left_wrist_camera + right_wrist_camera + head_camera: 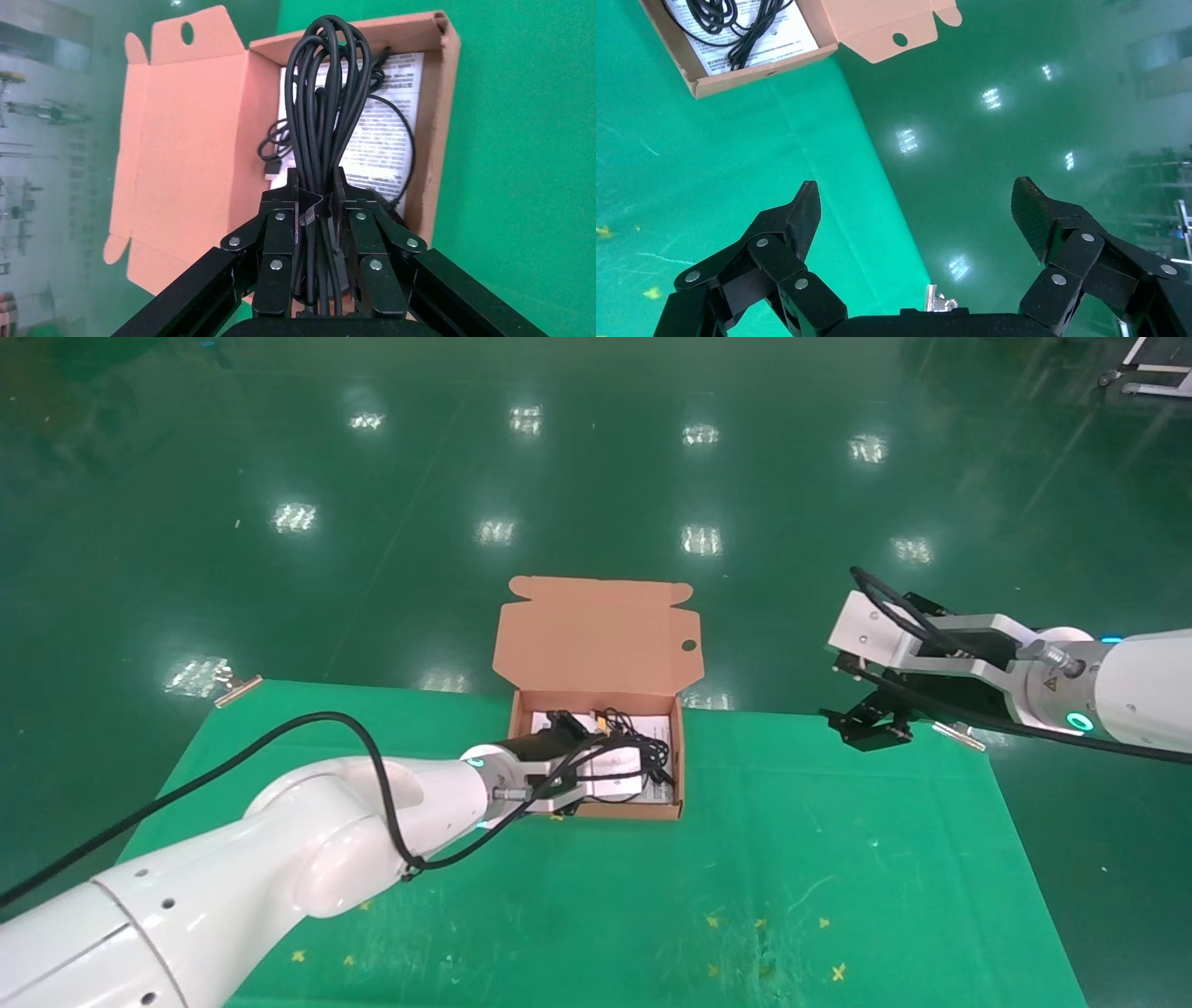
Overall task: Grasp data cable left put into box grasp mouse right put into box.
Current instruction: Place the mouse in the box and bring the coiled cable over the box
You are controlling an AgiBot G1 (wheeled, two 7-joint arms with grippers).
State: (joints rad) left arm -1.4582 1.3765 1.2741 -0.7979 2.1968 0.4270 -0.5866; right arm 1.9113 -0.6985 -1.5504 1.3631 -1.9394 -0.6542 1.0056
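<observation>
The data cable [327, 91], a black coil bound with a strap, stands up between the fingers of my left gripper [314, 179], which is shut on it. That gripper [582, 733] holds the coil [626, 736] over the inside of the open cardboard box [596, 809]. On the white printed sheet [383, 119] lies the mouse's thin cord with its USB plug [273, 168]; the mouse body is mostly hidden under my fingers. My right gripper [871, 724] hangs open and empty beyond the table's far right edge [916, 203].
The box lid [596, 635] stands open toward the far side. A green cloth [745, 859] covers the table, held by metal clips [237, 689] [959, 733] at the far corners. Shiny green floor lies beyond.
</observation>
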